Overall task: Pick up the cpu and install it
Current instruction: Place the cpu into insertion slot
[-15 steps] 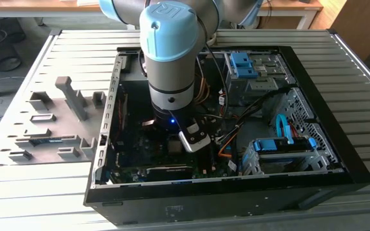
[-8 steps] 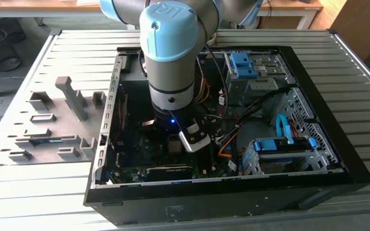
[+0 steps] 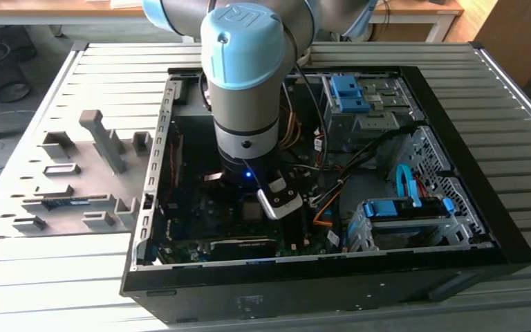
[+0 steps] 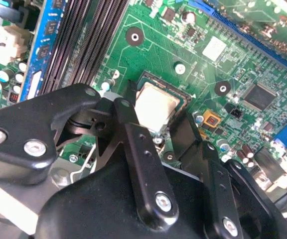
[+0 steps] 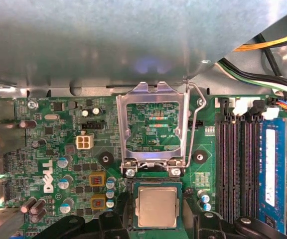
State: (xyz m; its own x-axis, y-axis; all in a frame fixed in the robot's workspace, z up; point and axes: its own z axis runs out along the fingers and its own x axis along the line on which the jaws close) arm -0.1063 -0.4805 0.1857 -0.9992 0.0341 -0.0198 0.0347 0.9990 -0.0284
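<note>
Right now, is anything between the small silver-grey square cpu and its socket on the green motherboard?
Nothing visible. The small silver-grey square cpu lies at the dark square socket, under the gripper; seated or just above, I cannot tell. The shiny metal load frame and wire lever stand swung open.

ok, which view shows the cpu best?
First wrist view: the cpu faces the camera squarely, metal face in plain sight, beside the open socket frame. Second wrist view shows it slanted, partly behind the claw. In the exterior view the cpu is only a small dim square just below the arm.
</note>
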